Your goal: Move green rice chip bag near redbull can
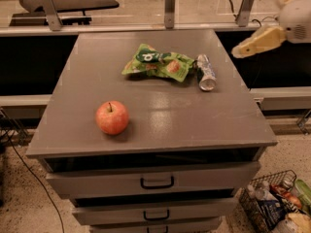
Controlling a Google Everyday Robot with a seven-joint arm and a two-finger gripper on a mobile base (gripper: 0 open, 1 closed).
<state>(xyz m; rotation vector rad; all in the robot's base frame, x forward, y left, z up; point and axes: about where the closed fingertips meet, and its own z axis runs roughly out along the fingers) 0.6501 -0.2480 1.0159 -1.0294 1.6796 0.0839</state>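
The green rice chip bag (158, 62) lies flat on the grey cabinet top (160, 115), toward the back middle. The redbull can (205, 72) lies on its side just right of the bag, its shiny round end facing me; the bag's right edge almost touches it. My gripper (239, 51) is up in the air off the cabinet's right edge, to the right of the can and apart from both things. It holds nothing.
A red apple (112, 117) sits at the front left of the top. Drawers with black handles (157, 182) are below. A wire basket (274, 205) with bottles stands on the floor at the lower right. A rail with metal posts (169, 6) runs behind.
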